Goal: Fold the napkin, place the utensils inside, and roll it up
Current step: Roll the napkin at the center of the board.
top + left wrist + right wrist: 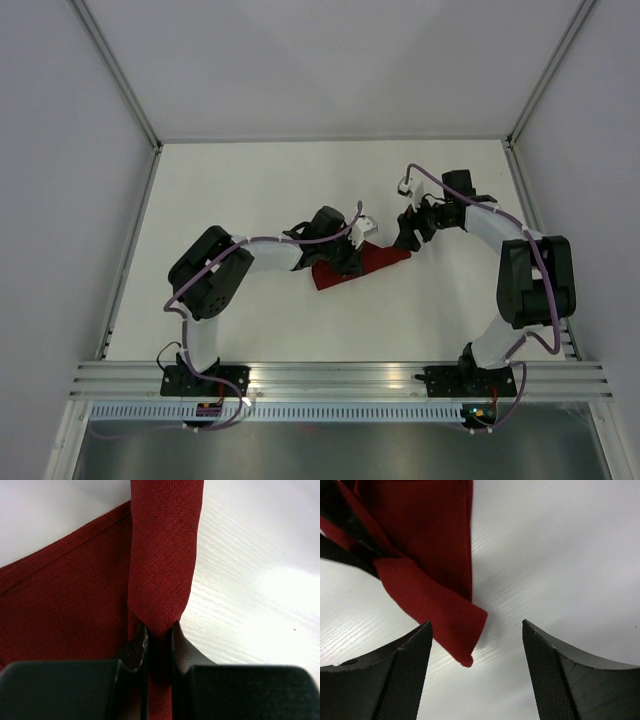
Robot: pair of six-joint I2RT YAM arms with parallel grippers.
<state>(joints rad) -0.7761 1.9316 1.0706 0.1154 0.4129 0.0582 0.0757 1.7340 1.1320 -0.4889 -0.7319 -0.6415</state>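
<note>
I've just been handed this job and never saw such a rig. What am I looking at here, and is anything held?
Two robot arms are bolted at the near edge of a white table. The overhead picture looks down from above and behind them; the other two come from cameras on each wrist. A dark red napkin lies partly folded between the arms. The left pincer is shut on a folded strip of it. The right pincer is open, a loose cloth corner lying between its fingers, ungripped. No fork shows in any view.

Overhead view looks down; wrist views (both close) share the napkin [165, 555].
</note>
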